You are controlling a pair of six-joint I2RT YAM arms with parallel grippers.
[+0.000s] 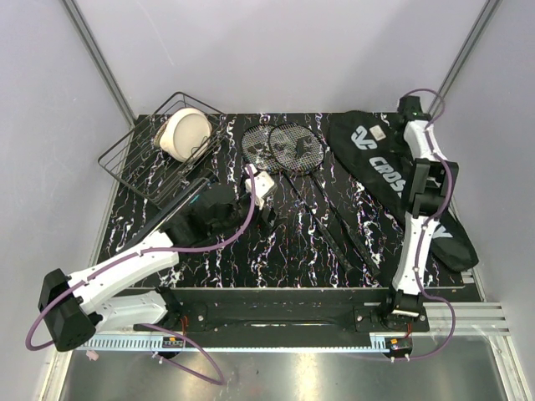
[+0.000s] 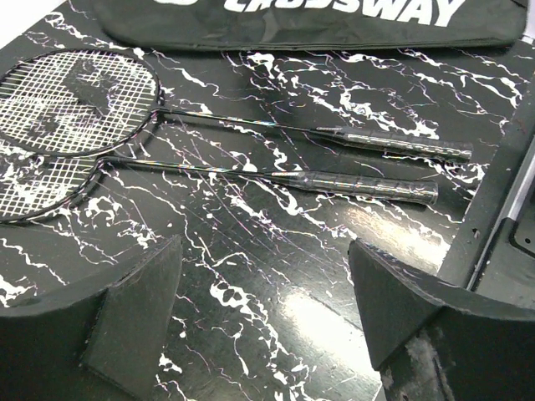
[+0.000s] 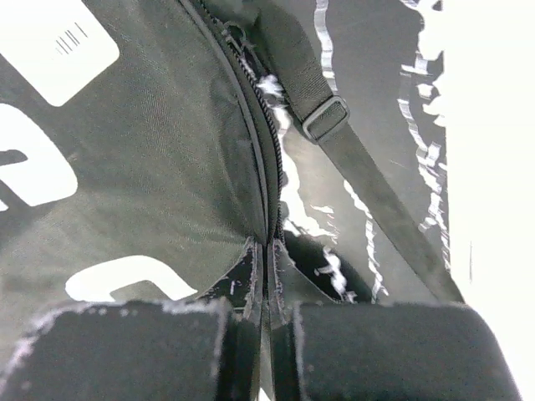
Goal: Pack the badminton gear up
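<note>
Bright overhead light — glare on tabletop (image 2: 294,311)

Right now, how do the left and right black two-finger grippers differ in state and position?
The left gripper is open, fingers wide apart; the right gripper is shut on the zipper seam of the long black CROSSWAY racket bag. The left hangs empty over the black marbled table, the two thin black rackets lying beyond its fingers; the right sits at the bag. Both have black padded fingers.

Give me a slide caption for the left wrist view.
Open left gripper faces two rackets lying side by side, with the racket bag beyond.
</note>
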